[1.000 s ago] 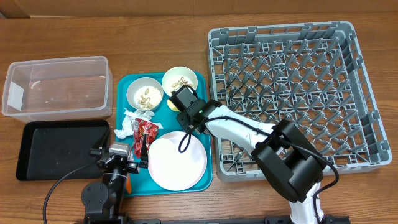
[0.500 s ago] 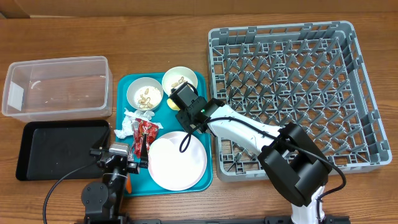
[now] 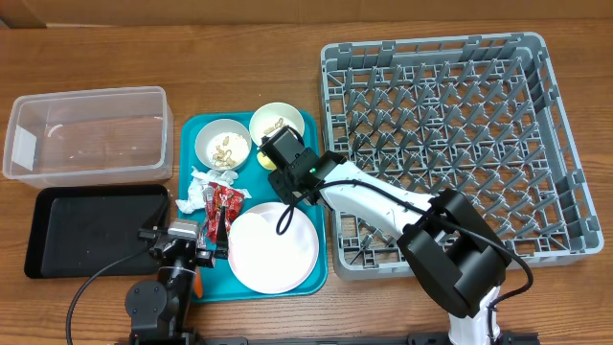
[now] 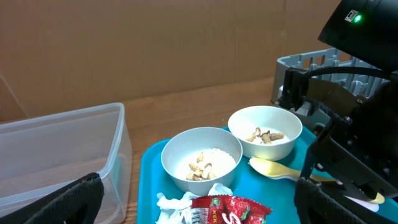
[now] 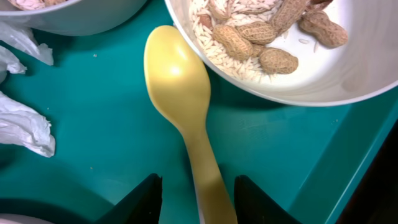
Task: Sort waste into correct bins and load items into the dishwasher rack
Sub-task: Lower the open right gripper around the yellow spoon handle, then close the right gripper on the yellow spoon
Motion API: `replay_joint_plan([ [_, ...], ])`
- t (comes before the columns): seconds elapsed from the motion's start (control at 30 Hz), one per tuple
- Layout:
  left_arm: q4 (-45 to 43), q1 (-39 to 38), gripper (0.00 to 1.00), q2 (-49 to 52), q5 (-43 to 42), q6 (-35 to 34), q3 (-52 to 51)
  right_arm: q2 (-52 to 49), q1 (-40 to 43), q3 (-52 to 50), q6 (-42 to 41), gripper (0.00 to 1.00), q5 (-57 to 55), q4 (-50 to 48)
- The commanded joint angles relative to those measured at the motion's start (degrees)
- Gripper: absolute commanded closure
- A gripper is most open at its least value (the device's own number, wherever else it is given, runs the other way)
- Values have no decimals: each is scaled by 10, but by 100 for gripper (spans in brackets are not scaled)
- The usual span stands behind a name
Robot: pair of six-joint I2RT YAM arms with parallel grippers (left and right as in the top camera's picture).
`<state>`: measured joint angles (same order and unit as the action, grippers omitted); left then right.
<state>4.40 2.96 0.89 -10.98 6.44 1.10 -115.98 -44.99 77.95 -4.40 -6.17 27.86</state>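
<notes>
Straddling yellow spoon [image 5: 179, 93] handle on teal tray [image 5: 93, 143]: right tool [image 5: 199, 185], fingers apart; left tool [image 4: 196, 200] spread wide, empty.

Red wrapper [image 4: 230, 208] txt illegible

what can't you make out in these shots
Pale yellow plastic spoon: handle end cut off by right wrist view's bottom edge; overhead, right gripper covers the handle.
Red crinkled wrapper: lower part cut off by left wrist view's bottom edge.
Its lettering: too small overhead.
</notes>
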Motion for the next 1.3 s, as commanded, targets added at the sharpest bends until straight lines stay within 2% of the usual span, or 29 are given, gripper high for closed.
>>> replay_joint_plan([
  [0.0, -2, -4, 0, -6, -5, 7, -4, -4, 9, 11, 0, 59, 3, -3],
  [0.4, -3, -4, 0, -6, -5, 7, -4, -14, 9, 7, -1, 60, 3, -3],
  [1.0, -3, -4, 0, -6, -5, 7, -4, 0, 9, 9, 0, 90, 2, 15],
  [1.27, -3, -4, 0, -6, -5, 7, -4, 42, 9, 9, 0, 94, 2, 25],
])
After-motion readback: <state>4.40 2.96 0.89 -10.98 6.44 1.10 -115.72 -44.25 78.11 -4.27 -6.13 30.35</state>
